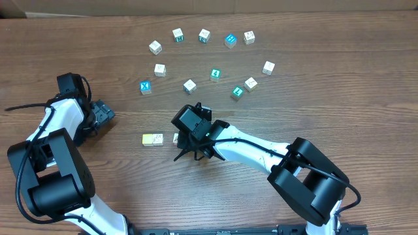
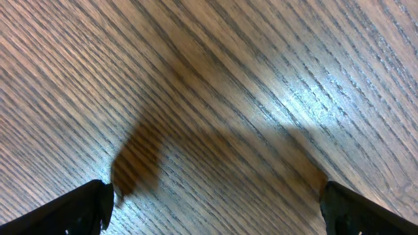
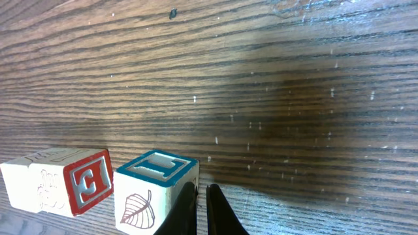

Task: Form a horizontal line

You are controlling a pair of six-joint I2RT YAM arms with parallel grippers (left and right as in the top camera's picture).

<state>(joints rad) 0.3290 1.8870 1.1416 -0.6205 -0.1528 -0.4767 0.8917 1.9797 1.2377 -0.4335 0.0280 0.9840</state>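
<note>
At the row [image 1: 157, 139]: right gripper [image 3: 202, 207] pinched closed, empty, beside blue block [image 3: 153, 190].
Left gripper [image 2: 215, 197]: spread wide.
Next: we judge, fetch a loose block [image 1: 189, 85].

Place: a robot lab bench set up for recorded handling trials.
Surface: a wood-grain table [image 1: 339, 98] fills all three views.
Machines: a white-and-black left arm [image 1: 62, 111] and right arm [image 1: 251, 147], both based at the table's near edge.
Wiring: a loose black cable [image 1: 26, 106] trails from the left arm over the wood.
Mounting: a dark rail [image 1: 215, 230] runs along the near edge.
Props: small lettered cubes [image 1: 189, 85], white and teal, lie scattered. Seen close, there is a cube with a red E [image 3: 85, 183] and a cube with a leaf drawing [image 3: 140, 202].
</note>
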